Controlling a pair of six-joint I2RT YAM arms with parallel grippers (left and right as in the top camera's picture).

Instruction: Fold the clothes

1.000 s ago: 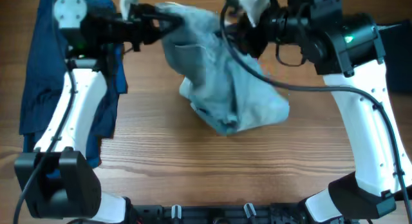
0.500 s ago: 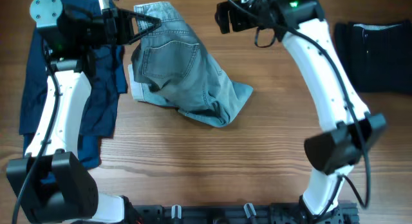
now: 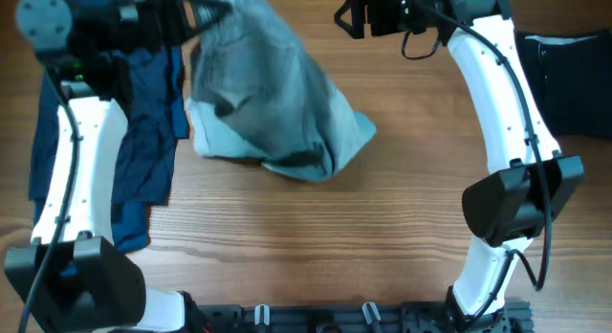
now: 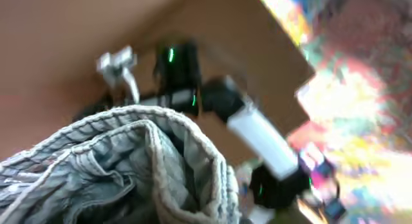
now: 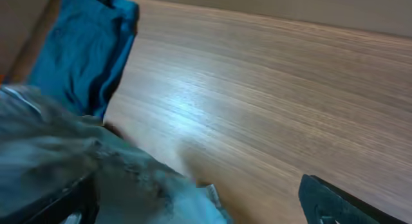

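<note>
The wooden table (image 3: 402,228) carries pale denim shorts (image 3: 287,122) (one end lifted off it), navy garments (image 3: 143,151) at its left edge, and a dark folded pile (image 3: 569,75) at its right.

The shorts (image 3: 273,103) lie on the far left-centre of the desk (image 3: 316,247). Their far corner is raised off it in the closed left tool (image 3: 203,8), and the rest sits in a heap that spreads toward the middle. Left of them, under the left arm, a spread garment (image 3: 143,151) lies along the desk's left side, its near edge seemingly touching the shorts. The right tool (image 3: 346,15), jaws apart, hangs at the far edge, right of the shorts and clear of them. A folded garment (image 3: 564,75) sits at the far right, well apart.
</note>
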